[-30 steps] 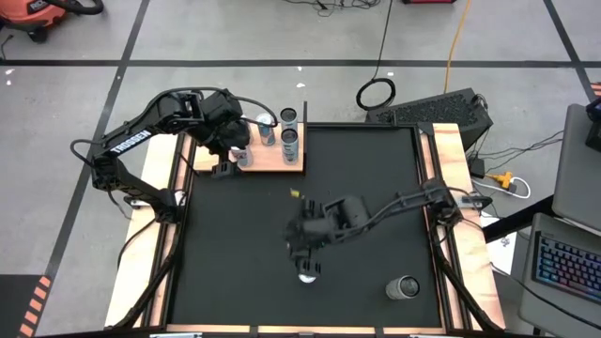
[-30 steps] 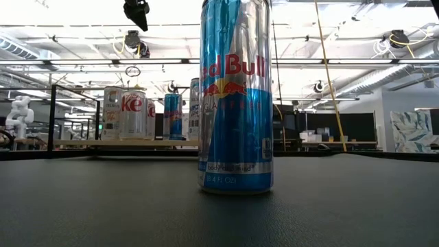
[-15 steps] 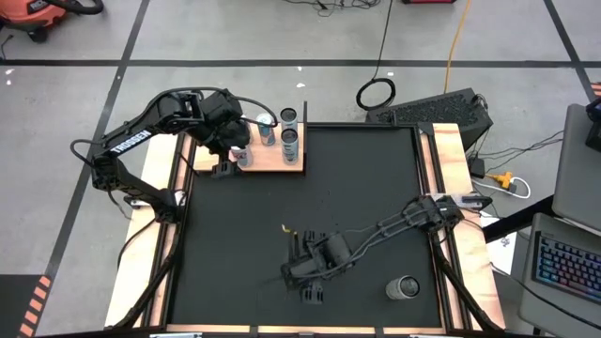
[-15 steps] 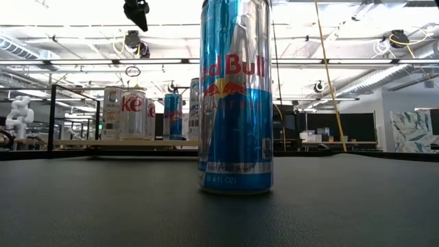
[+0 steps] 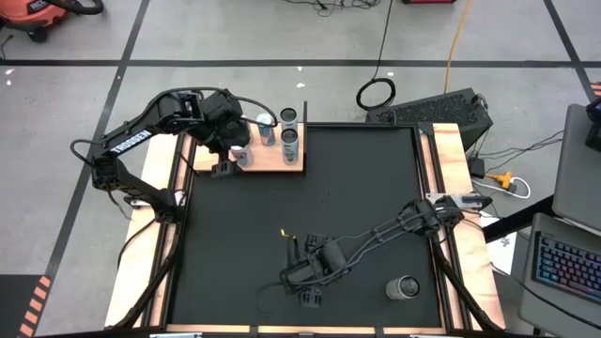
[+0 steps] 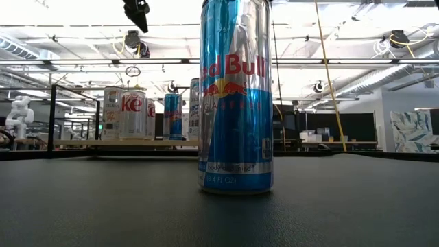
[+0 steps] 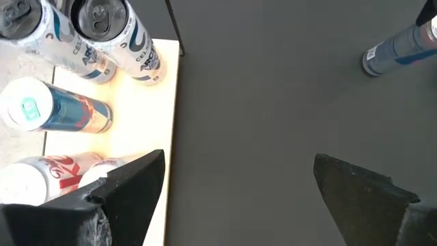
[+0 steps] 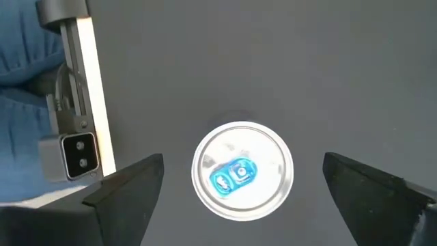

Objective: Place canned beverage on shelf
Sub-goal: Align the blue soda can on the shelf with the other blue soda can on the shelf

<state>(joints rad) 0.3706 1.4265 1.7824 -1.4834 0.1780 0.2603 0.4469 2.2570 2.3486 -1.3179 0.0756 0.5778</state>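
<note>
A tall blue and silver canned beverage [image 6: 235, 96] stands upright on the black mat [image 5: 357, 188] near the table's front edge. In the right wrist view its silver top [image 8: 242, 171] shows from above, between the fingers of my open right gripper [image 8: 242, 201]. That gripper [image 5: 306, 284] hangs over the can and hides it in the high view; its fingers stand on either side and touch nothing. My left gripper [image 5: 223, 167] waits open at the shelf [image 5: 272, 158], a light-wood board at the far left with several cans [image 7: 102, 24] standing on it.
Another silver-topped can [image 5: 406, 287] stands on the mat near the front right corner. Thin black uprights [image 5: 304, 113] stand at the shelf's corners. A small camera on a bracket [image 8: 68, 154] sits at the table's front edge, close to my right gripper.
My right gripper has moved toward the table's near edge and down, tipping more steeply downward, and now hangs over the blue can, covering it in the high view. The can has kept still and upright.
</note>
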